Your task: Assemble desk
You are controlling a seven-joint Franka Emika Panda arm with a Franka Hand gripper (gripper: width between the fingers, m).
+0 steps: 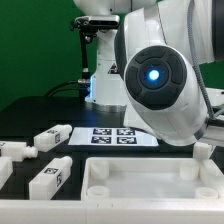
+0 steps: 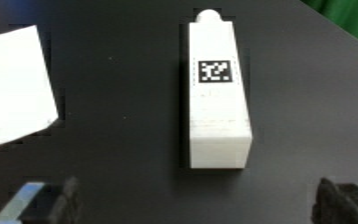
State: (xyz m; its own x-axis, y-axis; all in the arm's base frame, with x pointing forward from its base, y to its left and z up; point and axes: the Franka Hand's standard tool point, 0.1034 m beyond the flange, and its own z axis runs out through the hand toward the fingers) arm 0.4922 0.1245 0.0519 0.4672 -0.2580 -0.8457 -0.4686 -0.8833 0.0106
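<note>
In the wrist view a white square-section desk leg (image 2: 217,90) lies flat on the black table. It carries a black-and-white tag (image 2: 213,71) and a small peg (image 2: 208,14) at its far end. My gripper (image 2: 194,205) hovers open above the leg's near end, with its dark fingertips (image 2: 43,200) far apart on either side and nothing between them. The rimmed white tabletop (image 1: 150,185) lies at the front of the exterior view. Four legs (image 1: 52,135) (image 1: 15,150) (image 1: 50,178) lie loose at that view's left. There the arm's own body (image 1: 160,85) hides the gripper.
The marker board (image 1: 120,137) lies flat in the middle of the table, behind the tabletop. A flat white corner (image 2: 12,90) shows beside the leg in the wrist view; what it belongs to I cannot tell. A green wall stands behind.
</note>
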